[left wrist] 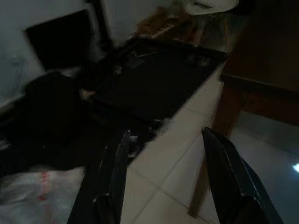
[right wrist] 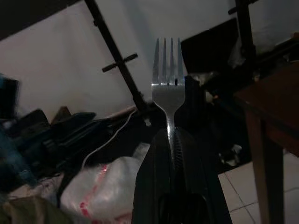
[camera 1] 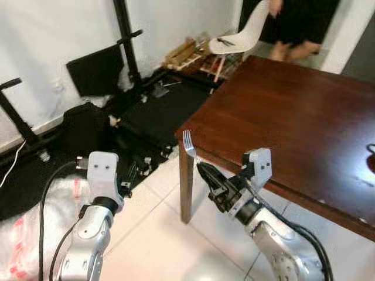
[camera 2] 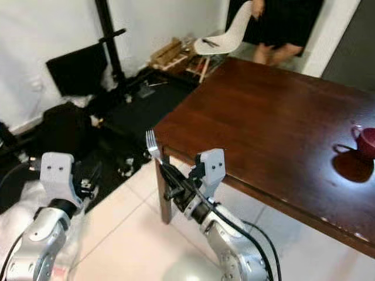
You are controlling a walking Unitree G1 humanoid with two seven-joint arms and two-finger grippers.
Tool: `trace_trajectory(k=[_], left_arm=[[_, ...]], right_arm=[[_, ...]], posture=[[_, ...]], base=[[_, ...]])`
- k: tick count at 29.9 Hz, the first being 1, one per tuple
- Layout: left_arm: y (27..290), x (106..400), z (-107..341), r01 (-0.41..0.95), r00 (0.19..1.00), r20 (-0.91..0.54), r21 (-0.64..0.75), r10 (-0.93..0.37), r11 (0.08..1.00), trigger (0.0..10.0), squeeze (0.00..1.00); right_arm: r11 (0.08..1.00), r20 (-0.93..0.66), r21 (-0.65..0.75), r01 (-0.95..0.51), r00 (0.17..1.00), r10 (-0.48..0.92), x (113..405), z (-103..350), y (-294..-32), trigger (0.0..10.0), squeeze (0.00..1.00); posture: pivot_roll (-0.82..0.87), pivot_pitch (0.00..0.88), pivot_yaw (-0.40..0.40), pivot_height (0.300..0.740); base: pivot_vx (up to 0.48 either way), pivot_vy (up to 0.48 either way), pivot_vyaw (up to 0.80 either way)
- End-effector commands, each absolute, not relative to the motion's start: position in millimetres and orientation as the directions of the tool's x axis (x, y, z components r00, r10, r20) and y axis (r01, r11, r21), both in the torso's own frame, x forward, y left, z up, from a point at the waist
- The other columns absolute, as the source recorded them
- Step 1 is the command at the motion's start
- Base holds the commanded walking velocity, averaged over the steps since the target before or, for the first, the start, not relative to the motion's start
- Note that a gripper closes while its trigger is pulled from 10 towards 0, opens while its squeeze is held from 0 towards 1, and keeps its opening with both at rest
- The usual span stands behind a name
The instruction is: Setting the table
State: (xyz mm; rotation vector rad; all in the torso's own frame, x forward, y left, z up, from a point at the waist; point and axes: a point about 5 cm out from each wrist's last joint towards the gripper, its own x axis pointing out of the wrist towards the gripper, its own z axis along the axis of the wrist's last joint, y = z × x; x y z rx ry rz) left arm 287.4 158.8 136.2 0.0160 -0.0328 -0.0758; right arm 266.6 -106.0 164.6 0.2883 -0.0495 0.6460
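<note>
Head views: your right hand point(camera 1: 206, 174) pinches a fork point(camera 1: 188, 144), tines up, by the brown surface's point(camera 1: 281, 117) corner; red cup point(camera 2: 367, 140) far off. Left wrist: left hand point(left wrist: 163, 182), fingers apart, over floor. Right wrist: fork clamped upright.

**Fork held upright at the table corner**

A silver four-tined fork point(camera 1: 188, 144) stands near the centre of the frame, tines up, its handle clamped between the black fingers of the right gripper point(camera 1: 206, 174). It sits just in front of the near corner of the dark brown wooden table point(camera 1: 293, 111), which fills the right half.
</note>
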Motion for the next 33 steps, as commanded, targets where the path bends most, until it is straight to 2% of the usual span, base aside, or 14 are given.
trace_trajectory(k=[1, 33], left_arm=[[166.1, 284.8, 132.2, 0.049, 0.999, 0.014, 0.036, -0.05, 0.998, 10.0, 0.0], [164.2, 288.0, 135.4, 0.05, 0.998, 0.025, 0.034, -0.051, 0.998, 10.0, 0.0]], right_arm=[[0.739, 0.139, 0.252, -0.625, 0.779, 0.612, 264.3, 165.6, -98.8, 10.0, 0.0], [0.712, 0.144, 0.242, -0.66, 0.75, 0.646, 264.4, 166.5, -94.6, 10.0, 0.0]], posture=[[-0.1, 0.0, 0.079, 0.74], [-0.08, 0.0, 0.076, 0.74]], base=[[0.0, 0.0, 0.73], [0.0, 0.0, 0.73]])
